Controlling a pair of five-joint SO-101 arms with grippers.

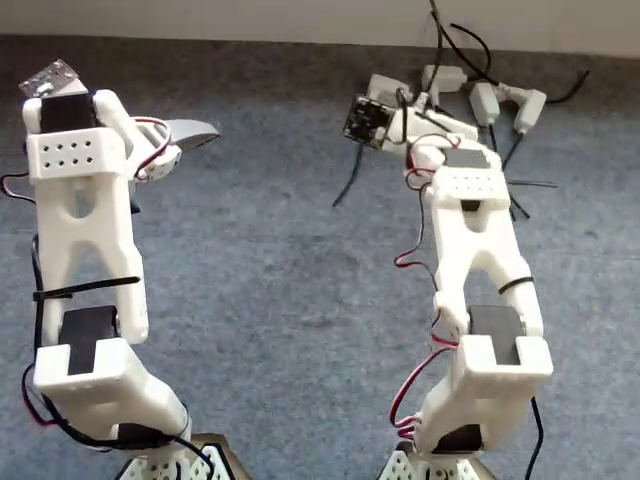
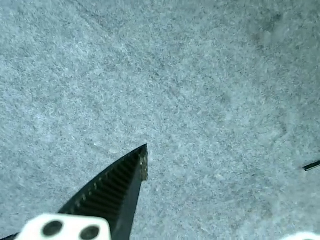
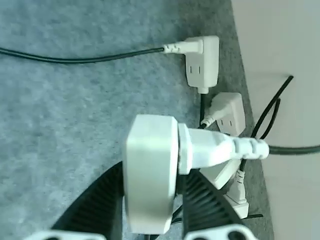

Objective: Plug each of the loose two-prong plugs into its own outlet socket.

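My right gripper (image 3: pixel 152 172) is shut on a white outlet socket (image 3: pixel 150 150), its black fingers (image 3: pixel 100 200) on either side of the block. A white two-prong plug (image 3: pixel 215 150) with a black cable sits in that socket. Beside it on the carpet lie four more white blocks, some (image 3: pixel 202 57) on black cables. In the high view the right gripper (image 1: pixel 420 125) is at the back among these white pieces (image 1: pixel 485 100). My left gripper (image 1: pixel 190 135) hangs open over bare carpet at the left, one black finger (image 2: pixel 117 192) showing.
Grey carpet (image 1: pixel 280 260) covers the table between the arms. Black cables (image 1: pixel 460 40) trail from the sockets toward the back edge and a pale wall (image 3: pixel 280 40). A short cable end (image 2: pixel 312 165) lies off to one side of the left gripper.
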